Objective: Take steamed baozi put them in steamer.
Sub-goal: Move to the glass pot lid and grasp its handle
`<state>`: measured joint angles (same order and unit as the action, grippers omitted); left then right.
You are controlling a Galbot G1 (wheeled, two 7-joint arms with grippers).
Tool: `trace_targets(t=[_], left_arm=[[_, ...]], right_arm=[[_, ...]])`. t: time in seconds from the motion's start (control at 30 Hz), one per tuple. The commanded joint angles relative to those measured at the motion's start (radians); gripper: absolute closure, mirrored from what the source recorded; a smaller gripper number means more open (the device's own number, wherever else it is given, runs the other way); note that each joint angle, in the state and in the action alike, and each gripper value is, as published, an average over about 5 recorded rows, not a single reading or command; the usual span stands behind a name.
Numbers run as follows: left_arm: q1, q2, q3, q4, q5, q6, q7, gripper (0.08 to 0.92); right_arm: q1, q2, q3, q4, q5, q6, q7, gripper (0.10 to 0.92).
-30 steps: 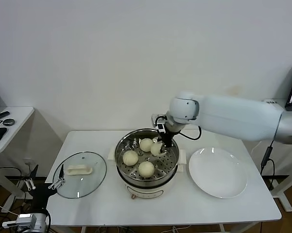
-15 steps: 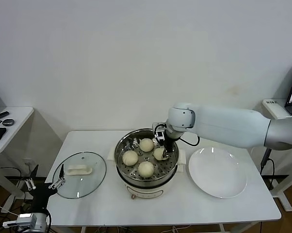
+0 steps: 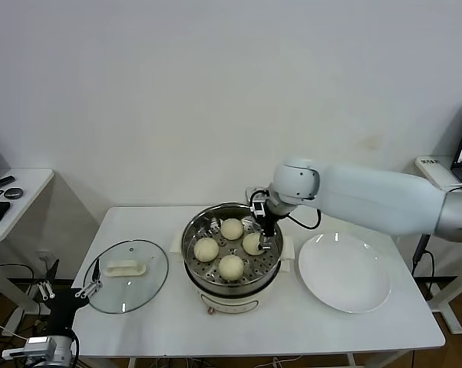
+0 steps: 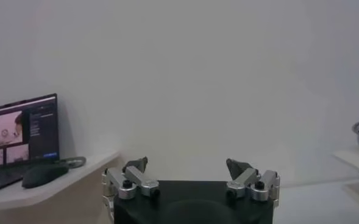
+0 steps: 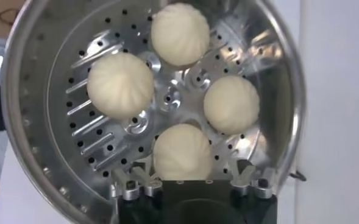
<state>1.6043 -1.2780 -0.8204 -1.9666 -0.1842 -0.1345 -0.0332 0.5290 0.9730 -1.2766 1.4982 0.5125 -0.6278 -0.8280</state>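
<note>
The steel steamer (image 3: 191,234) stands mid-table with all four cream-white baozi on its perforated tray: one at the back (image 3: 232,228), one on the left (image 3: 206,249), one at the front (image 3: 231,266) and one on the right (image 3: 252,243). My right gripper (image 3: 262,227) hovers just over the right bun. In the right wrist view the steamer wall (image 5: 33,122) rings the buns. There my right gripper (image 5: 189,176) is open, its fingers standing apart on either side of the nearest bun (image 5: 182,152). My left gripper (image 3: 68,291) is parked low beside the table, open and empty (image 4: 187,167).
An empty white plate (image 3: 344,272) lies right of the steamer. The glass lid (image 3: 127,276) with its white handle lies to its left. A white side table (image 3: 16,192) stands far left. A laptop (image 4: 21,131) shows in the left wrist view.
My right gripper lowered the fourth bun onto the tray's right side, let it go and rose slightly. The left arm has not moved.
</note>
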Motion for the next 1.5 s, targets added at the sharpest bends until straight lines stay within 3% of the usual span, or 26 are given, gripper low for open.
trace_targets(t=[0.03,0.17,0.33,0.47,0.6,0.87,1.03,1.33,1.5], left_arm=[[-0.004,0.004,0.001,-0.004,-0.003,0.007,0.0,0.177],[-0.009,-0.002,0.006,0.0,-0.019,0.007,-0.013,0.177],[-0.012,-0.007,0.013,0.01,-0.029,0.002,-0.017,0.177],[-0.016,-0.013,0.026,0.013,-0.026,0.002,-0.014,0.177],[-0.018,-0.023,0.042,0.017,-0.023,-0.004,-0.011,0.177],[-0.004,-0.037,0.049,0.037,0.025,-0.051,-0.013,0.177],[0.005,-0.034,0.052,0.048,0.119,-0.07,-0.044,0.177],[0.039,0.012,0.047,0.098,0.518,-0.106,-0.132,0.177],[0.04,0.029,0.019,0.175,0.931,-0.137,-0.234,0.177]], right_arm=[[-0.081,-0.251,0.241,0.221,0.044,-0.007,0.115,0.204],[-0.383,-0.413,0.482,0.297,0.002,0.069,0.304,0.203],[-1.034,-0.52,1.043,0.379,-0.148,0.29,0.503,0.203],[-1.51,-0.451,1.446,0.398,-0.323,0.462,0.553,0.203],[-1.781,-0.255,1.693,0.39,-0.454,0.629,0.578,0.203],[-1.974,0.234,2.001,0.356,-0.62,0.929,0.55,0.203],[-2.045,0.416,2.126,0.377,-0.628,1.012,0.528,0.203],[-2.145,0.493,2.22,0.374,-0.448,0.967,0.595,0.203],[-2.17,0.495,2.224,0.371,-0.396,0.955,0.598,0.203]])
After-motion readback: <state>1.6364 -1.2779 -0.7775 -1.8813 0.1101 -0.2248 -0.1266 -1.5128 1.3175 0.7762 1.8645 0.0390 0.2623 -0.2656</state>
